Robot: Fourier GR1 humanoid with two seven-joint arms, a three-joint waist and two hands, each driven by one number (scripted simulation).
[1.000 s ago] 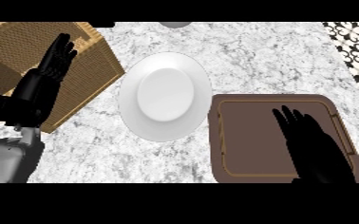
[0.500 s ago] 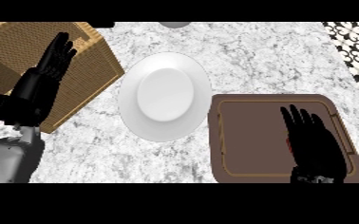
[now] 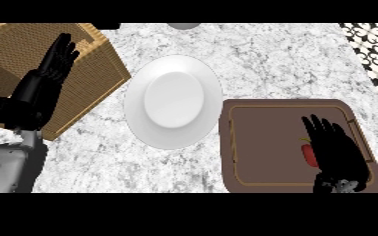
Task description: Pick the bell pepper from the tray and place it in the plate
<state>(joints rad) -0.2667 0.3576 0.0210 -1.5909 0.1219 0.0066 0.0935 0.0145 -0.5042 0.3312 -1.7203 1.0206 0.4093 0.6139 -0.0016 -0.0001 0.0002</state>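
Right hand [image 3: 336,152] of the robot lies over the right part of the brown tray [image 3: 266,145] in the head view, with the fingers straight, a little spread, and pointing away from the robot. It has closed on nothing. Its wrist is cut off at the lower edge of the view.

The bell pepper [image 3: 308,153] is in the tray, at the left side of this hand. Only a narrow red strip and a small green stem show, because the hand hides the rest. Whether the palm touches it I cannot tell.

The white plate [image 3: 173,102] stands on the marble counter [image 3: 280,60], just left of the tray, and its right rim comes to the tray's left edge.

The left hand [image 3: 44,85] rests open at the left edge of the view, fingers up, in front of a woven brown basket [image 3: 100,75], which it partly hides.

At the top edge a grey round thing [image 3: 183,25] is cut off and hard to name. At the top right corner a black and white patterned surface [image 3: 362,42] is only partly visible.
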